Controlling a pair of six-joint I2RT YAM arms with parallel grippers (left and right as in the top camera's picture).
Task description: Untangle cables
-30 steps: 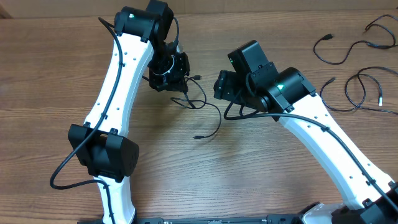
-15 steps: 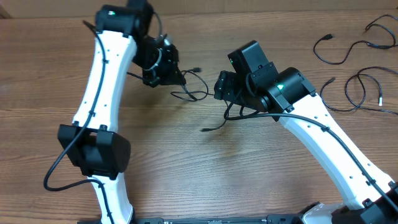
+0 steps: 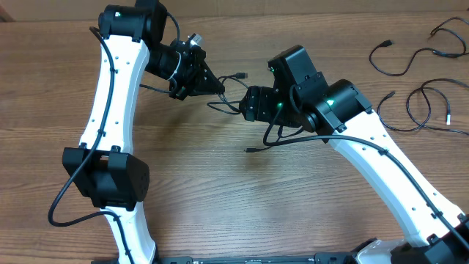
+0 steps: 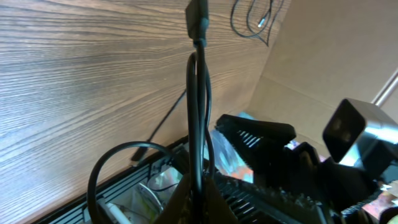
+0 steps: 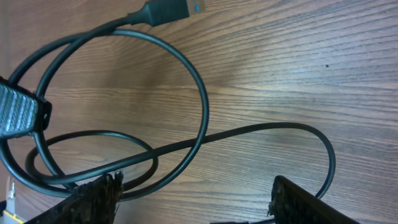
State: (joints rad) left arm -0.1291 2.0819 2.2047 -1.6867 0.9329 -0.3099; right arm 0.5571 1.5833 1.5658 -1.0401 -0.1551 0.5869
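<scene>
Black cable (image 4: pixel 193 124), coiled in loose loops and ending in a USB plug (image 5: pixel 166 11), is held pinched tight in the left hand (image 4: pixel 194 190), just beside the right hand (image 5: pixel 199 198). The right hand's fingers are spread wide, with the loops ahead and to the left of them over the wooden surface (image 3: pixel 220 191). Part of the cable's run is hidden beneath the right hand.

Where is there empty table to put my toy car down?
Bare wood lies left of the left arm, and between it and the right arm, below the held cable. Crowded: where the left claw and right claw sit close, and by the loose cables top right.
</scene>
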